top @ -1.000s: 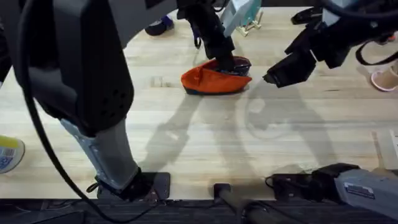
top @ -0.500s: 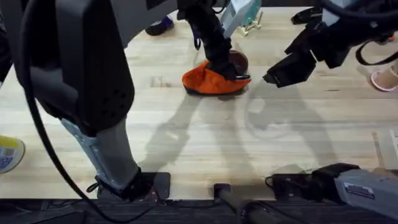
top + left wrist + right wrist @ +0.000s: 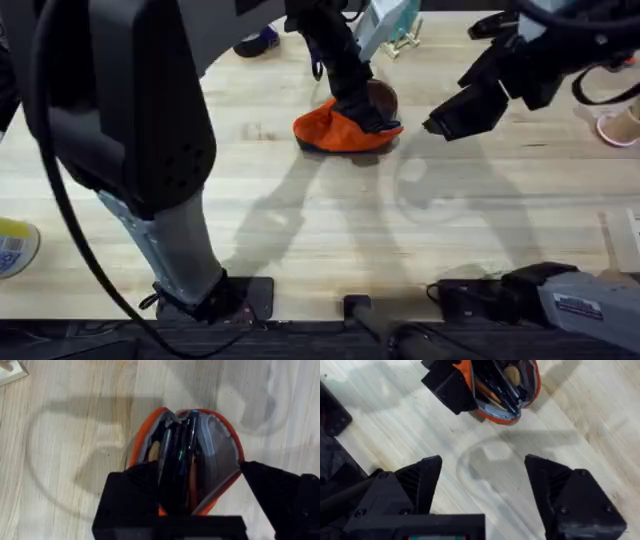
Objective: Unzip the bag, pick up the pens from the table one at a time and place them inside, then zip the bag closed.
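The bag (image 3: 340, 128) is seen unzipped on the worktop (image 3: 330, 220), with pens (image 3: 177, 462) already inside. The left end effector (image 3: 197, 492) is spread wide over its mouth, gripping nothing; the right end effector (image 3: 482, 482) hangs open and empty nearby. Zipping judged left.

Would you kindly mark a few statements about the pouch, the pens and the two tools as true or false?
1. The bag is zipped shut. False: its mouth gapes open, showing the grey lining.
2. The pens lie inside the bag. True.
3. The left tool is at the bag's open end. True: one finger is against the orange side.
4. The right tool is clamped on the bag. False: it hovers open over the bare table, apart from the bag.
5. The bag stands on a plate. False: it rests directly on the wooden table.
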You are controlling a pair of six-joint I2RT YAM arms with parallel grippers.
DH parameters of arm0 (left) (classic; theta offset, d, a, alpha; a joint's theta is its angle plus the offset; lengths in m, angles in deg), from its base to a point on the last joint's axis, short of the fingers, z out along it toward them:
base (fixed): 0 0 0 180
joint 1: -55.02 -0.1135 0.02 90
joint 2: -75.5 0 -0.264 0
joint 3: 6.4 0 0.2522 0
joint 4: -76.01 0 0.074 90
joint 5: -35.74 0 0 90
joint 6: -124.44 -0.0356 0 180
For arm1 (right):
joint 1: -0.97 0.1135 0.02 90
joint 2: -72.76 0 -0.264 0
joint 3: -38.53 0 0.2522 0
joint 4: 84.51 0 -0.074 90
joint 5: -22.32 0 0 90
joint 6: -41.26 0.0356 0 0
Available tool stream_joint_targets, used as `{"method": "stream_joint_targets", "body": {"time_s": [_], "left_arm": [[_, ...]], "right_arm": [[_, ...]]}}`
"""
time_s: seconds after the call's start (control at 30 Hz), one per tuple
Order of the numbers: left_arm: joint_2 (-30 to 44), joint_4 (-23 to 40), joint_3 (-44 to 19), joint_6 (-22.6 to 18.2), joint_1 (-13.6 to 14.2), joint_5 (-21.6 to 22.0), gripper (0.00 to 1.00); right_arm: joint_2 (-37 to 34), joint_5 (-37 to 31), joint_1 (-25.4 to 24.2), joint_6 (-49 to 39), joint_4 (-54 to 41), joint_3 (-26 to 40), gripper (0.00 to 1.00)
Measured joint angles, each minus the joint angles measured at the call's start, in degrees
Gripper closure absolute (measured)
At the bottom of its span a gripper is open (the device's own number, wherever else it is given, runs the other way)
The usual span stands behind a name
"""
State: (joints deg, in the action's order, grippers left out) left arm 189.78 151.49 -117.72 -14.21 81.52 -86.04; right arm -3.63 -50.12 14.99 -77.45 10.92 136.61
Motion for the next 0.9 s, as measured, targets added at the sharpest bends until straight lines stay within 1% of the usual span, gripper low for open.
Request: {"method": "stream_joint_targets", "body": {"time_s": [0.07, 0.17, 0.33, 0.43, 0.63, 0.77, 0.9], "left_arm": [[0.0, 0.36, -0.21, 0.51, 0.0, 0.01, 0.008], [0.0, 2.68, -1.87, 1.88, 0.0, 0.01, 0.008], [0.0, 8.05, -6.94, 3.25, -0.02, 0.05, 0.006], [0.0, 9.74, -10.13, 4.18, -0.07, 0.25, 0.006], [0.0, 11.81, -14.87, 8.39, -0.07, 3.93, 0.006], [0.0, 12.25, -15.43, 10.84, -0.54, 5.1, 0.004], [-0.31, 12.68, -15.43, 12.53, -1.78, 5.87, 0.004]], "right_arm": [[0.01, 0.0, 0.0, 0.0, 0.0, 0.0, 0.006], [-0.01, 0.0, 0.0, 0.0, 0.0, 0.0, 0.006], [0.01, 0.0, 0.0, 0.0, 0.0, 0.0, 0.005], [-0.01, 0.0, 0.0, 0.0, 0.0, 0.0, 0.005], [0.0, 0.0, 0.0, 0.0, 0.01, 0.0, 0.005], [0.0, 0.0, 0.0, 0.0, 0.0, 0.0, 0.005], [-0.01, 0.0, 0.0, 0.0, 0.02, 0.0, 0.006]]}}
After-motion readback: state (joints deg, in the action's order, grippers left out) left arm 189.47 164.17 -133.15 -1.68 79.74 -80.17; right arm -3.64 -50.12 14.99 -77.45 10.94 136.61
